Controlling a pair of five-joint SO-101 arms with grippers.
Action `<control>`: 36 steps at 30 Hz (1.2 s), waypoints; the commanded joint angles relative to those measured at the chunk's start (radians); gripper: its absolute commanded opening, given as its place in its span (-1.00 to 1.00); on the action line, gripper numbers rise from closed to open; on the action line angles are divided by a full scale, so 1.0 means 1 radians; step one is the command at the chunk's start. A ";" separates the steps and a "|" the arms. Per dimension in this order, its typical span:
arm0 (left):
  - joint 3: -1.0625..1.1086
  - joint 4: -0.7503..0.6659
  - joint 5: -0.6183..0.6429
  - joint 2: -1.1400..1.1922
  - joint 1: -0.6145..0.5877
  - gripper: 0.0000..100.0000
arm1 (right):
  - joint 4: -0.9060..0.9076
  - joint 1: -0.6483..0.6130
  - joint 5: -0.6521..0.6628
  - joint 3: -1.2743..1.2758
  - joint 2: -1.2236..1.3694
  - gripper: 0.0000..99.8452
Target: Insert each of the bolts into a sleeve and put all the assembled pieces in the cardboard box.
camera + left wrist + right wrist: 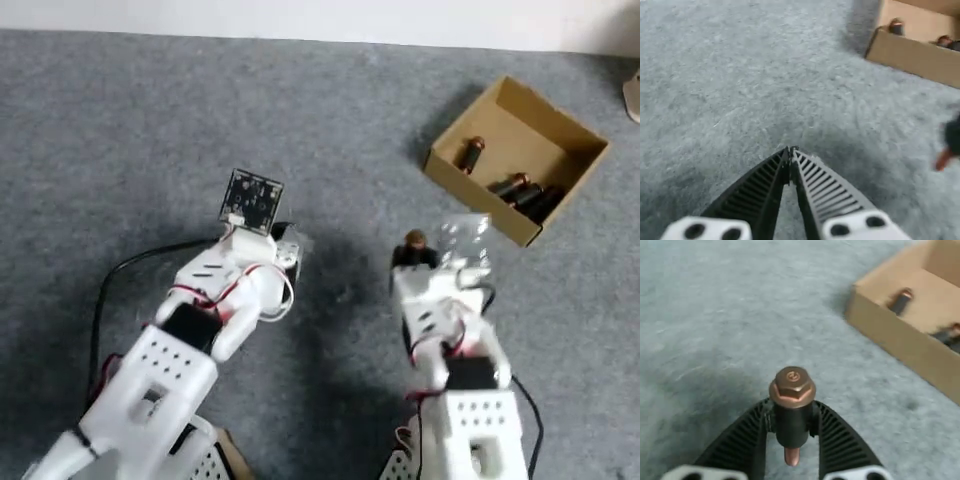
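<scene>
Grey carpet (pixel 150 120), cardboard box (pixel 900 340) holding assembled pieces (pixel 512 186), right gripper (pixel 791 412) clasping sleeved bolt (pixel 792 390)

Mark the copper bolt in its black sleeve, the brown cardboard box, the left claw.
Copper bolt in black sleeve (pixel 792 385): right wrist view, hex head.
Brown cardboard box (pixel 476 195): high view, wall.
Left claw (pixel 790 150): left wrist view, tips.

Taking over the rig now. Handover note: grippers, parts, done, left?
The left gripper is shut and empty, over the grey mat.
The right gripper is shut on an assembled piece, bolt seated in its sleeve, short of the cardboard box.
Done: several finished pieces lie in the box.
Left: carry the held piece over the box and release it.
</scene>
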 commanded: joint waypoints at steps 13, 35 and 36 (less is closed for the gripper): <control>-0.051 -0.124 0.017 0.104 -0.067 -0.95 | 0.021 0.216 -0.025 -0.727 0.667 -0.99; -0.051 -0.124 0.014 0.105 -0.065 -0.95 | 0.429 0.315 -0.077 -1.755 1.409 -0.99; -0.051 -0.124 0.015 0.105 -0.065 -0.95 | 0.438 0.317 -0.075 -1.781 1.432 -0.99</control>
